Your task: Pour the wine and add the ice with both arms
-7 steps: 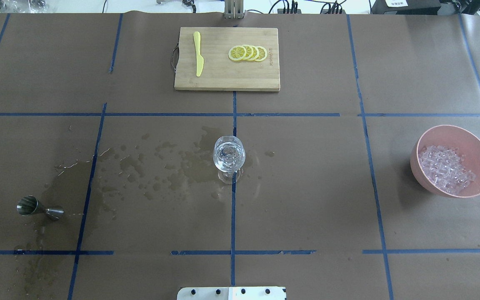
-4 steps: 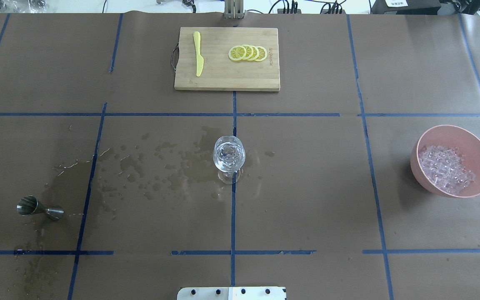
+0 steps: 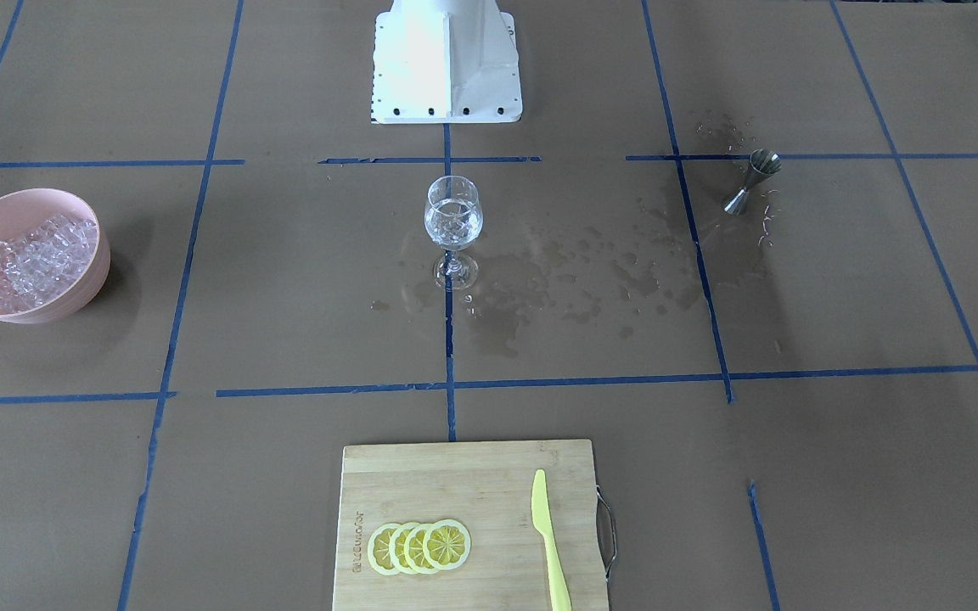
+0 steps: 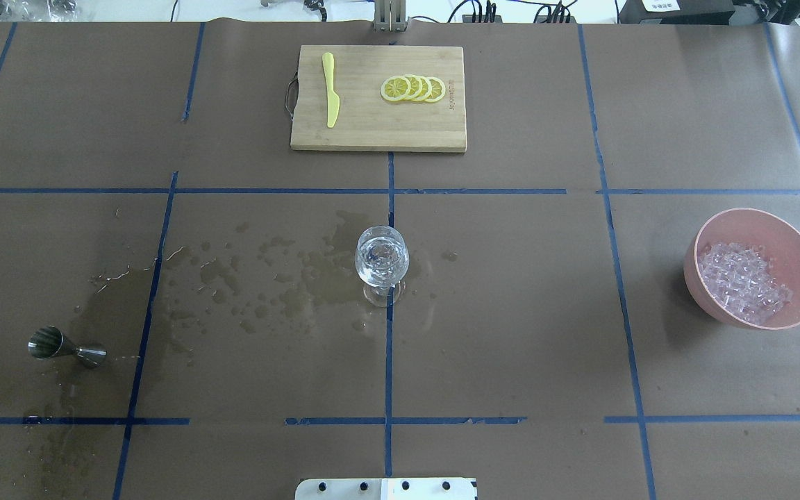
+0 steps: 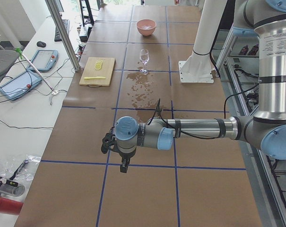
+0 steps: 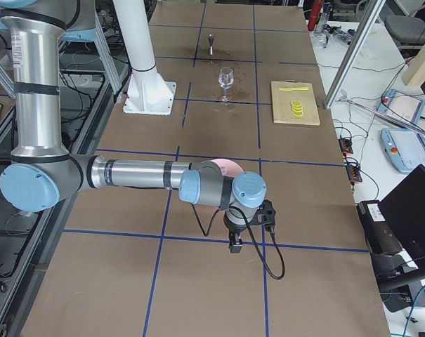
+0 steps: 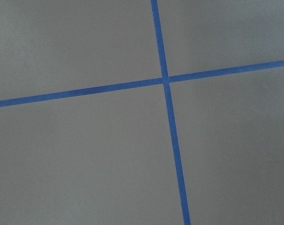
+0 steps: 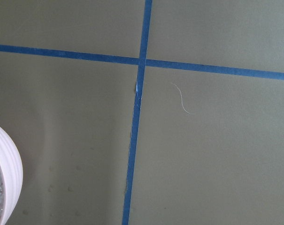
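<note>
A clear wine glass point(image 4: 381, 258) stands at the table's middle with a little clear wine in it; it also shows in the front view point(image 3: 453, 212). The ice point(image 4: 744, 281) is heaped in a pink bowl point(image 4: 702, 239) at the right. A steel jigger point(image 4: 60, 345) stands at the left by wet patches. My left gripper point(image 5: 124, 165) shows only in the left side view, far from the glass, over bare paper. My right gripper point(image 6: 234, 246) shows only in the right side view, just past the bowl point(image 6: 226, 167). I cannot tell whether either is open or shut.
A wooden cutting board point(image 4: 378, 132) at the far middle bears a yellow knife point(image 4: 330, 89) and lemon slices point(image 4: 414, 89). Spilled liquid point(image 4: 268, 278) darkens the paper between jigger and glass. The white pedestal point(image 3: 446, 59) stands at the robot's edge.
</note>
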`<move>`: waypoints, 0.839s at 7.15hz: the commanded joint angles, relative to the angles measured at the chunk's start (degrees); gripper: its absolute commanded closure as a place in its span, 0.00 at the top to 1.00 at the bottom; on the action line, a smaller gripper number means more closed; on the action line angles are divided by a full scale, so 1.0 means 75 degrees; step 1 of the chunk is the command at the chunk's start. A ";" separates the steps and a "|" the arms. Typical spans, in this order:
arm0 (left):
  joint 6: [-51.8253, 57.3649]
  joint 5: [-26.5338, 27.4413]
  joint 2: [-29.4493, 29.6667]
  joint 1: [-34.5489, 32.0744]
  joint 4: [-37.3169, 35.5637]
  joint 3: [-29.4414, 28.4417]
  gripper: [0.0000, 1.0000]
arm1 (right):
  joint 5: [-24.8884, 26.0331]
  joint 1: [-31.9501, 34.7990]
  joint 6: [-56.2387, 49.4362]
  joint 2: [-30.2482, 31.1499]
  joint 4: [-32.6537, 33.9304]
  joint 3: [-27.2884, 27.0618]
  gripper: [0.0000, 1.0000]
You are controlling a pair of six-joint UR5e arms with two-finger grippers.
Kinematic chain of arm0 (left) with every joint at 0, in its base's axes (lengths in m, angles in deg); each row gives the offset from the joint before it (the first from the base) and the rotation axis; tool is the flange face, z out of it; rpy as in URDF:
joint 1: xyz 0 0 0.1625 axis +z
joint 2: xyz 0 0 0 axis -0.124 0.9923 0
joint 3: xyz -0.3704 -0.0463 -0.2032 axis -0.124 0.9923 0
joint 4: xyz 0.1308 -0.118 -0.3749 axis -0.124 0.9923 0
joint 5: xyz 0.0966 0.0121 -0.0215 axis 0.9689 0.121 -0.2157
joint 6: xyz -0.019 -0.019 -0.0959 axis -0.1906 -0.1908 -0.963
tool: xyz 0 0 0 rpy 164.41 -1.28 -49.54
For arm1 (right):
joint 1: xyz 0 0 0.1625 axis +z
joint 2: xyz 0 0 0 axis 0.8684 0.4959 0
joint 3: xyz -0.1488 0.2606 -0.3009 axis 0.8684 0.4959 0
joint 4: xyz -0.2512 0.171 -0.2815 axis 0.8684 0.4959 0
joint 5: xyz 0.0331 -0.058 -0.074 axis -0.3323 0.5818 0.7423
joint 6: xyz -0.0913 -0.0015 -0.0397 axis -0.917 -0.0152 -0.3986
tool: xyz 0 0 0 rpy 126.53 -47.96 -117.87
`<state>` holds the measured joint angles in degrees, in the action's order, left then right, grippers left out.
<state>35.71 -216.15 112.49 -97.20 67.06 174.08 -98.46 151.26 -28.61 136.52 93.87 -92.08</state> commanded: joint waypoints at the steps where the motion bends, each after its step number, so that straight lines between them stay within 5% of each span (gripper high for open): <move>1: 0.0001 -0.0002 0.0012 -0.0036 -0.1621 0.1057 1.00 | -0.0028 -0.0236 0.0376 -0.0040 -0.0619 -0.0005 1.00; 3: 0.0001 -0.0002 0.0023 -0.0012 -0.1618 0.0899 1.00 | -0.0052 -0.0484 0.1222 0.0065 -0.1454 0.0088 1.00; 6: 0.0001 0.0009 0.0117 -0.0012 -0.0926 0.0395 1.00 | -0.0801 -0.0472 0.1433 0.0054 -0.1421 -0.0286 1.00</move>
